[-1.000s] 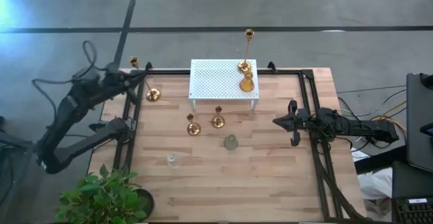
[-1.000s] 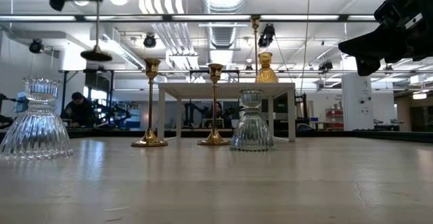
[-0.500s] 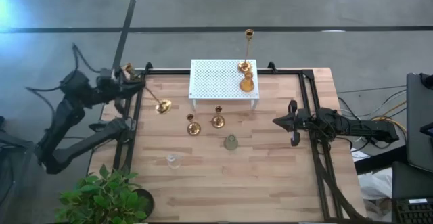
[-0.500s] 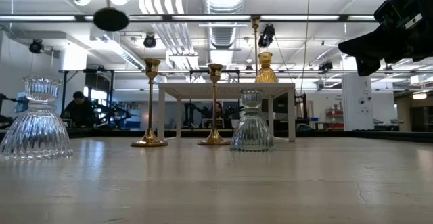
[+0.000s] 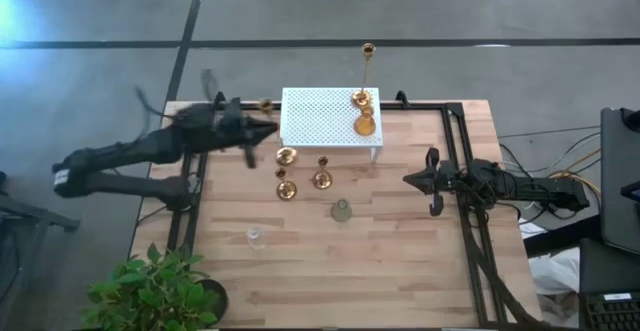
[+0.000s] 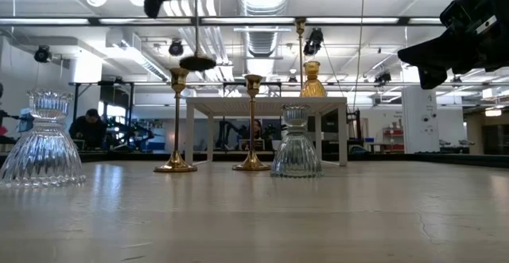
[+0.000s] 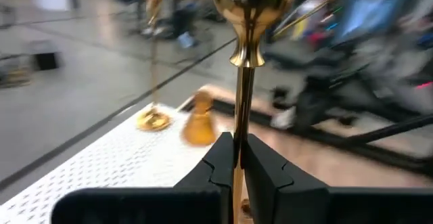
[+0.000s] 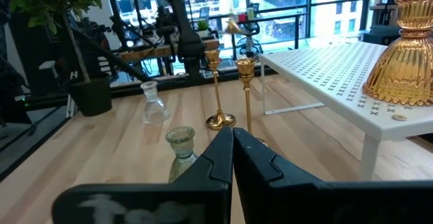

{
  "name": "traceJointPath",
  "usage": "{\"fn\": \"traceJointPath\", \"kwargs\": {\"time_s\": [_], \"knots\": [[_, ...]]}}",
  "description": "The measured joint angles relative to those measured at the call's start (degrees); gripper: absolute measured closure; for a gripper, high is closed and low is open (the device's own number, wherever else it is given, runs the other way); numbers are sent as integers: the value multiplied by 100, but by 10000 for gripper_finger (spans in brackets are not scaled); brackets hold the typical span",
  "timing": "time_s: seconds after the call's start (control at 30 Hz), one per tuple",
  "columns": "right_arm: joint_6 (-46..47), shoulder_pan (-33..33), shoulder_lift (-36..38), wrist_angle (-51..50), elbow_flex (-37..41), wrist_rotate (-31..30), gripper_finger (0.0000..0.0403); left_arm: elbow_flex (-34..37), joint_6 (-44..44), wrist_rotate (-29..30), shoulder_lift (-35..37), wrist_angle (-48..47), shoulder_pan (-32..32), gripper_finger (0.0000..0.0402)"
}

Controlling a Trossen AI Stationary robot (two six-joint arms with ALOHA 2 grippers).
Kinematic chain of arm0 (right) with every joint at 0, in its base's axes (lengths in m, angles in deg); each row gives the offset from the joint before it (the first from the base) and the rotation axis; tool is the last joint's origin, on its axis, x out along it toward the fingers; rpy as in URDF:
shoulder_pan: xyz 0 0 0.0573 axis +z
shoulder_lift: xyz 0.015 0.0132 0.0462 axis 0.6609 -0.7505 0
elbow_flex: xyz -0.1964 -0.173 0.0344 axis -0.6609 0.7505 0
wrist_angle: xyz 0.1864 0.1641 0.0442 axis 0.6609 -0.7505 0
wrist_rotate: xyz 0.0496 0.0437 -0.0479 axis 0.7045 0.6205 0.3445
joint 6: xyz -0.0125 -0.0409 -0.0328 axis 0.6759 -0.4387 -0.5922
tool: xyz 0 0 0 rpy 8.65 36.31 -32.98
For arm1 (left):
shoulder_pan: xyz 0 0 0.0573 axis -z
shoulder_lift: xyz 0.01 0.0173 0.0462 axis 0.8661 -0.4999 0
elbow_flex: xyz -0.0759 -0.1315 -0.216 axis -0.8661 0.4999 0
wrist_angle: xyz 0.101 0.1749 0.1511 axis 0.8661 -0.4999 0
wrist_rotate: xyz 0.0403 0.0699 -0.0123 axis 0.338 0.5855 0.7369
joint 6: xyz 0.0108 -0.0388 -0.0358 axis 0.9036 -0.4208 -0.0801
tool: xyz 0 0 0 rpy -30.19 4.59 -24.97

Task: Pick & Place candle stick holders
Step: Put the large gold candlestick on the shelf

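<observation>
On the wooden surface [image 5: 400, 261] stands a white perforated stand [image 5: 320, 121]. The left pincer [image 5: 262, 126], beside its left edge, grasps a tall brass candlestick [image 7: 245, 61] aloft. The right pincer [image 5: 412, 180] hovers clenched, empty.

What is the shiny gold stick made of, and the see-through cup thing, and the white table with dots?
The tall stick in the left gripper looks like polished brass: golden and mirror-bright. The ribbed holder looks like clear glass; you can see through it. The white stand seems to be painted metal punched with small holes, though plastic is possible.
</observation>
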Motion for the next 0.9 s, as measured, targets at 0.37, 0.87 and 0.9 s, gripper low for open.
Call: {"fn": "traceJointPath", "kwargs": {"time_s": [0.37, 0.87, 0.9], "knots": [[0, 1, -2, 2, 1, 4, 394, -1387, 923, 1245, -1466, 149, -269, 382], [0, 0, -4, 2, 2, 0, 394, -1996, 1097, 810, -2630, 503, -1347, 382], [0, 0, -4, 2, 2, 0, 394, -1996, 1096, 776, -2660, 524, -1404, 382]]}}
